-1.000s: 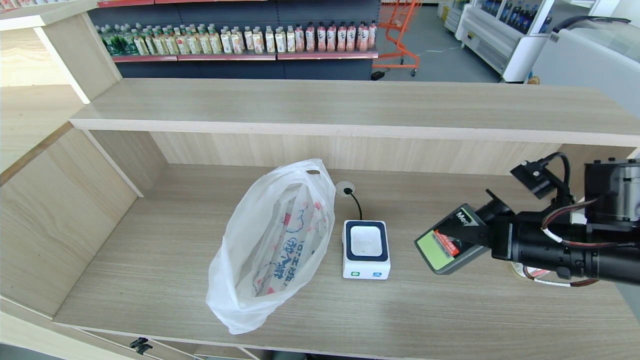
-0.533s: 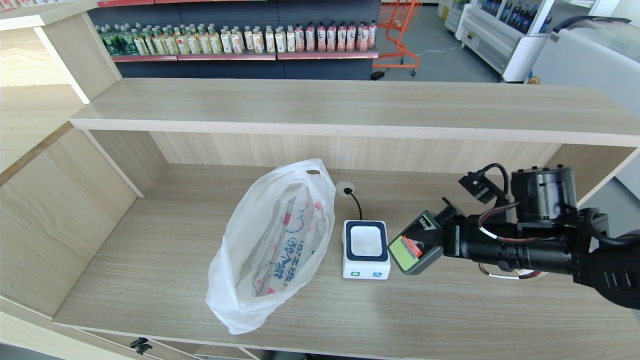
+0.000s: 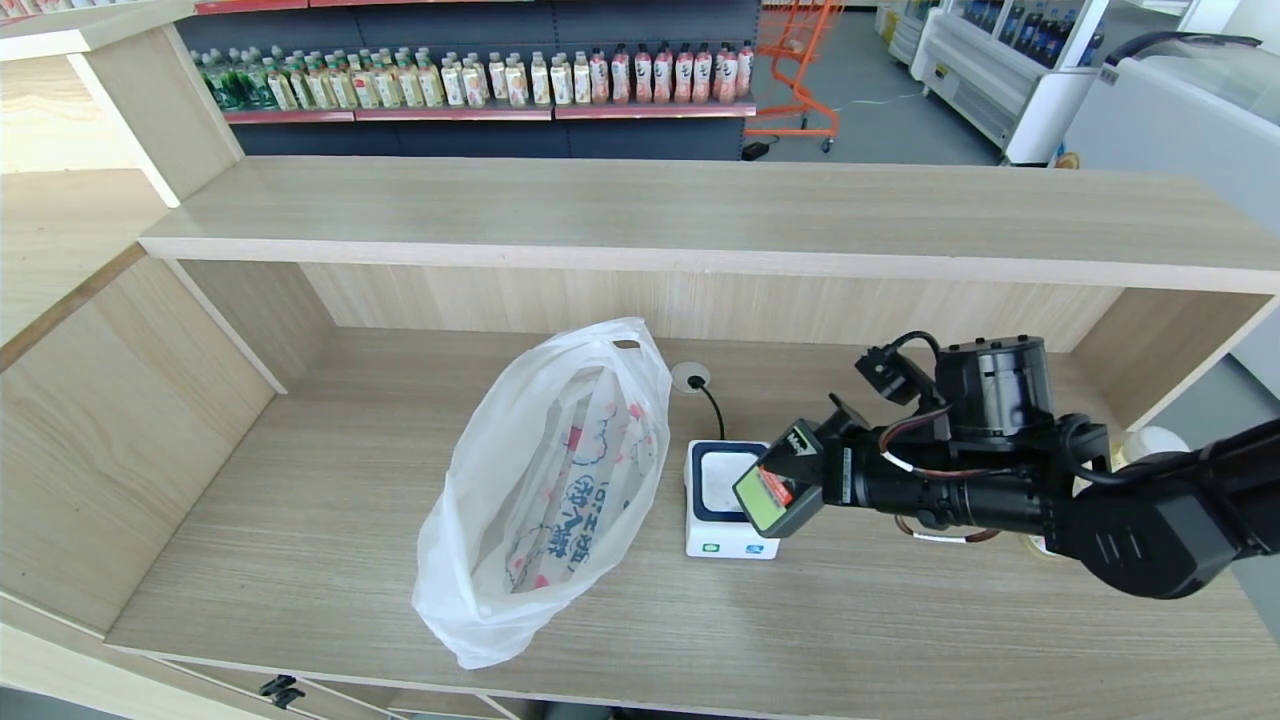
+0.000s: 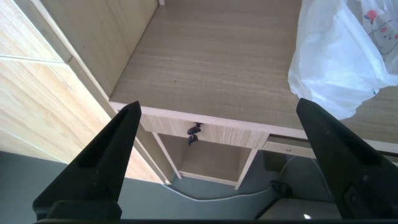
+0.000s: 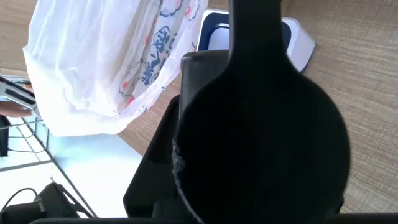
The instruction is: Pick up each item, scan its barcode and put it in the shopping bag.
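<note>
A dark grey box with a green and red face [image 3: 778, 492] hangs just above the right side of the white scanner [image 3: 722, 500], and my right gripper [image 3: 805, 468] is shut on it. The same box [image 5: 261, 143] looms dark and close in the right wrist view, with the scanner [image 5: 300, 38] and the bag [image 5: 106, 68] beyond it. The white plastic shopping bag [image 3: 545, 490] lies open-mouthed left of the scanner, with print on its plastic. My left gripper [image 4: 217, 168] hovers open off the counter's front edge, near the bag's corner [image 4: 339, 68].
The scanner's black cable [image 3: 712, 405] runs back to a round hole [image 3: 690, 377]. A white lidded cup [image 3: 1152, 440] stands behind my right arm. A raised ledge [image 3: 700, 215] bounds the back, a side wall [image 3: 120, 420] the left.
My right arm has carried the box leftwards, from well right of the scanner to over its right side. The bag and scanner have stayed put.
</note>
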{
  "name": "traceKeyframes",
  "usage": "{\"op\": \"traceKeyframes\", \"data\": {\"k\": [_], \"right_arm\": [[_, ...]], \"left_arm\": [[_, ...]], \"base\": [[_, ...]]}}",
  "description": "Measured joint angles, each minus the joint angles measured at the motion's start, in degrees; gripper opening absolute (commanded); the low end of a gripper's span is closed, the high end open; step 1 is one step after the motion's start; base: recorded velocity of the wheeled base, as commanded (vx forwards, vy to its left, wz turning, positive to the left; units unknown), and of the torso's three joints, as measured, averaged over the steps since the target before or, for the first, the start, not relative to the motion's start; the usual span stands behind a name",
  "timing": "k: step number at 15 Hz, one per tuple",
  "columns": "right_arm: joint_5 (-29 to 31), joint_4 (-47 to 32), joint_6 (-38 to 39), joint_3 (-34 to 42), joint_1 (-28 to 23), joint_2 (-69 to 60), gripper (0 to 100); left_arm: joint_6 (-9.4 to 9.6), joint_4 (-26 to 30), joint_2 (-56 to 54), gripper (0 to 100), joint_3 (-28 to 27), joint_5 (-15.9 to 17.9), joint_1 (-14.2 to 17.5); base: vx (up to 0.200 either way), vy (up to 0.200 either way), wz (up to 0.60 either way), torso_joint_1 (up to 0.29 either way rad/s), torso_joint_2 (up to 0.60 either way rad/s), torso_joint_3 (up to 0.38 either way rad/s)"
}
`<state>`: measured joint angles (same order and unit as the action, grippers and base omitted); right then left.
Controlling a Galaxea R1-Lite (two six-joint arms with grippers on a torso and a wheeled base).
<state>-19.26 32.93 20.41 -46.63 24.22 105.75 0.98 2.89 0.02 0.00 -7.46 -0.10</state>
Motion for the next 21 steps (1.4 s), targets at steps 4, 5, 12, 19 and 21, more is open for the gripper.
{"op": "traceKeyframes", "data": {"k": [4, 5, 12, 19, 21], "right_arm": [[0.3, 1.6, 0.0, -1.2, 0.5, 3.0, 0], [0.3, 1.9, 0.0, -1.4, 0.6, 3.5, 0], [1.4, 2.5, 0.1, -5.6, 2.3, 7.1, 0], [3.1, 2.6, 1.8, -6.1, 2.4, 7.6, 0], [3.4, 4.0, 3.7, -6.3, 2.8, 4.9, 0]], "left_arm": [[0.0, 0.0, 0.0, 100, 0.0, 0.0, 0.0], [0.0, 0.0, 0.0, 100, 0.0, 0.0, 0.0], [0.0, 0.0, 0.0, 100, 0.0, 0.0, 0.0], [0.0, 0.0, 0.0, 100, 0.0, 0.0, 0.0], [0.0, 0.0, 0.0, 100, 0.0, 0.0, 0.0]], "base": [[0.0, 0.0, 0.0, 0.0, 0.0, 0.0], [0.0, 0.0, 0.0, 0.0, 0.0, 0.0], [0.0, 0.0, 0.0, 0.0, 0.0, 0.0], [0.0, 0.0, 0.0, 0.0, 0.0, 0.0], [0.0, 0.0, 0.0, 0.0, 0.0, 0.0]]}}
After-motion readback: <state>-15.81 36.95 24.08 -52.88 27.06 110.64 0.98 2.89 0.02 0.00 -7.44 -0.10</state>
